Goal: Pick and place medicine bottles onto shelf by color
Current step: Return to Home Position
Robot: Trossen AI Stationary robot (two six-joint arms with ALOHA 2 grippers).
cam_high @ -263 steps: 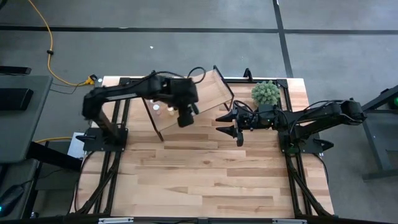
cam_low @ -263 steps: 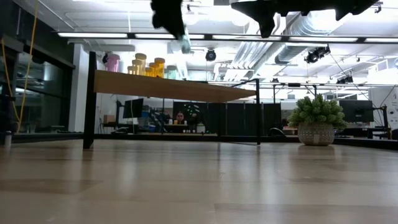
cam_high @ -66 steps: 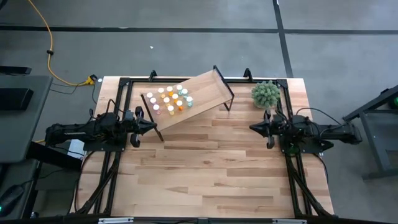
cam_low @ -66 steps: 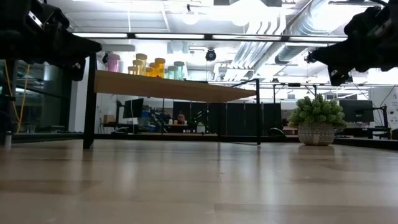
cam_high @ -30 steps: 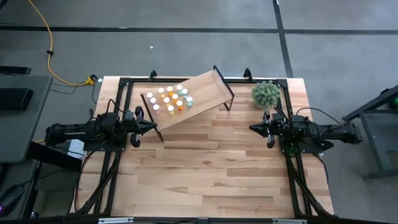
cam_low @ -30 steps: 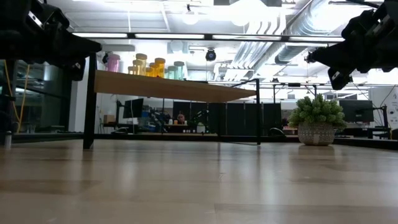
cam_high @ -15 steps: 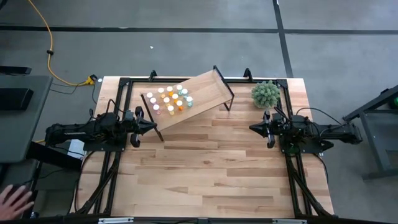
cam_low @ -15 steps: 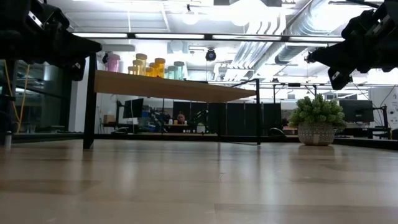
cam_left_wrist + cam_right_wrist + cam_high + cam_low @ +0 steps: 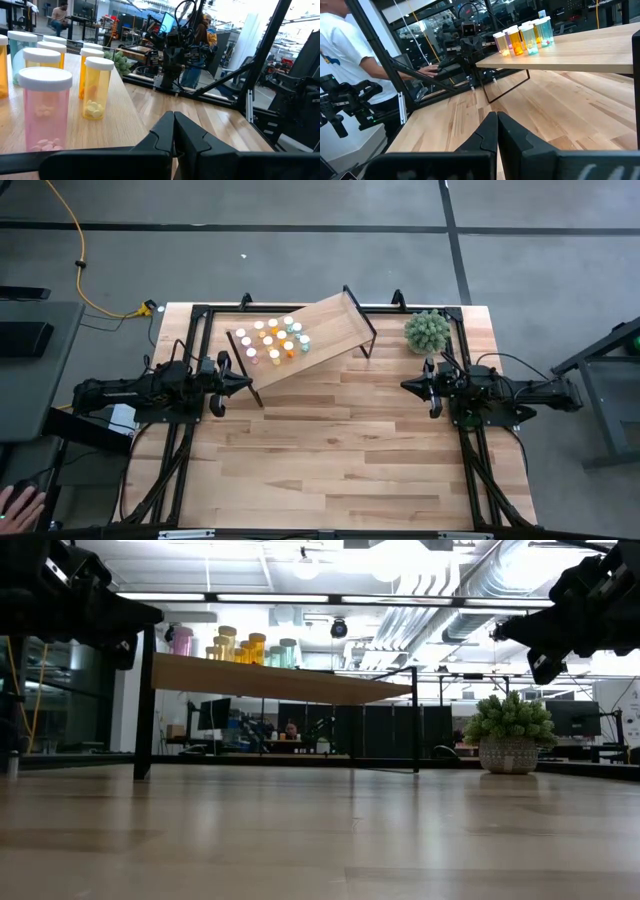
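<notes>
A light wood-plank tabletop [image 9: 330,450] stands on a grey floor [image 9: 300,260], where a yellow cable [image 9: 75,240] trails at far left and a person's hand [image 9: 15,505] shows at the lower left corner of the high view. The shelf [image 9: 335,320] sits askew at the back of the tabletop, and all the bottles [image 9: 272,340] are clustered on its left end; a plant [image 9: 428,330] stands to its right. The low view alone shows an open workshop with ceiling lights and ducts behind the shelf. The right wrist view alone shows a person [image 9: 350,55] in a white shirt beside the table. The left gripper [image 9: 240,383] rests at the left edge near the shelf's leg, closed and empty. The right gripper [image 9: 408,387] hangs near the plant, fingers pressed together, holding nothing.
</notes>
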